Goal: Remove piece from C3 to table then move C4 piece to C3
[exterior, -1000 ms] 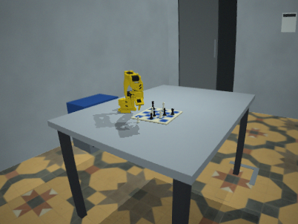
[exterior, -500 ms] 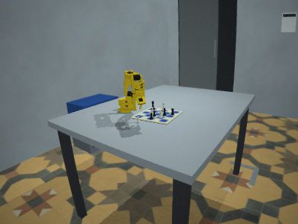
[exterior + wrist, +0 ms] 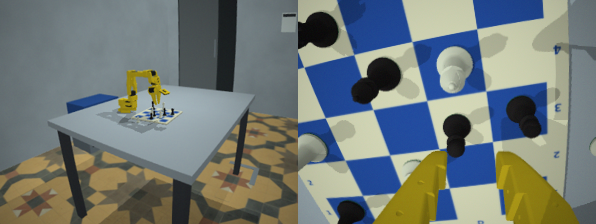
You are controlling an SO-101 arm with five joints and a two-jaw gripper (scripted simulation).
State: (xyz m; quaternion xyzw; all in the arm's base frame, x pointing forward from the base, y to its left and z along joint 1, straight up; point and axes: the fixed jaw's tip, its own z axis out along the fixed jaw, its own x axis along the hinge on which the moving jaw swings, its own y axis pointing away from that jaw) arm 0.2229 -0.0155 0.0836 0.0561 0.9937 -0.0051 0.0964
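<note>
The yellow arm (image 3: 138, 76) reaches over the blue-and-cream board (image 3: 157, 115) on the grey table (image 3: 207, 122). Its gripper (image 3: 472, 183) hangs above the board, its two prongs wide open with nothing between them.

Wrist view: a white pawn (image 3: 454, 68) stands upright on a blue square near the board's middle, long axis vertical, head toward the camera. A black pawn (image 3: 456, 133) stands upright on the cream square just beyond the fingertips. Other black pieces: one (image 3: 377, 79) left of the white pawn, one (image 3: 524, 115) at right, one (image 3: 321, 30) at upper left. Which of these is on C4 cannot be told.

Readable edge marks: "4" at the upper right, "3" and "2" down the right side; the remainder blurred.
</note>
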